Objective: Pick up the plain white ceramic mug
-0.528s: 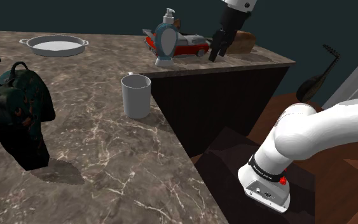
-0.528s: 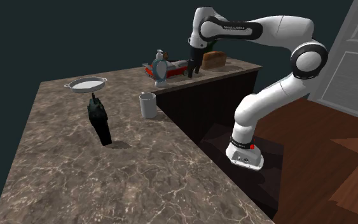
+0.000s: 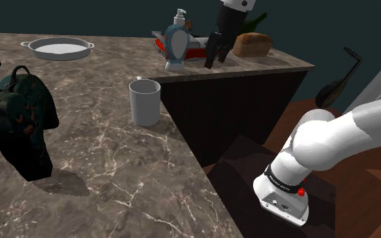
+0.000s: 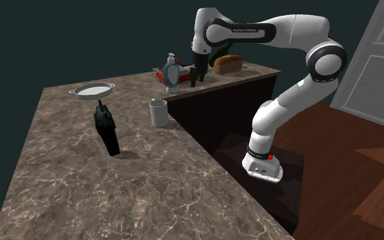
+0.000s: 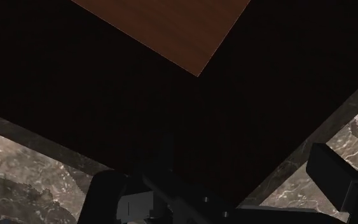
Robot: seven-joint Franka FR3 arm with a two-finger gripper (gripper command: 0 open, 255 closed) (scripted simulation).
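Brown marble counter (image 3: 114, 169) lies under me; my gripper (image 3: 214, 63) hangs with jaws apart, clasping nothing, while the pale mug (image 3: 145, 103) stands upright, well apart from them and lower.

Shoulder cam: near, beside stand (image 3: 239, 162), over counter (image 3: 107, 169). 2nd ext: farther, similar angle; share counter.

Counter (image 3: 114, 169): dark brown stone pattern with pale branching veins; mug (image 3: 145, 103) plain pale grey-white; shallow pan (image 3: 57, 47) grey at the rim, white inside. Bag (image 3: 16, 122) black with a dark green sheen, pump bottle (image 3: 176, 44) blue and white, toy car (image 3: 195, 46) red, loaf (image 3: 252, 44) brown. Arm (image 4: 279, 31) white with dark joints, gripper (image 3: 213, 62) all black, button (image 3: 300, 192) red, floor (image 4: 347, 157) reddish-brown wood grain.
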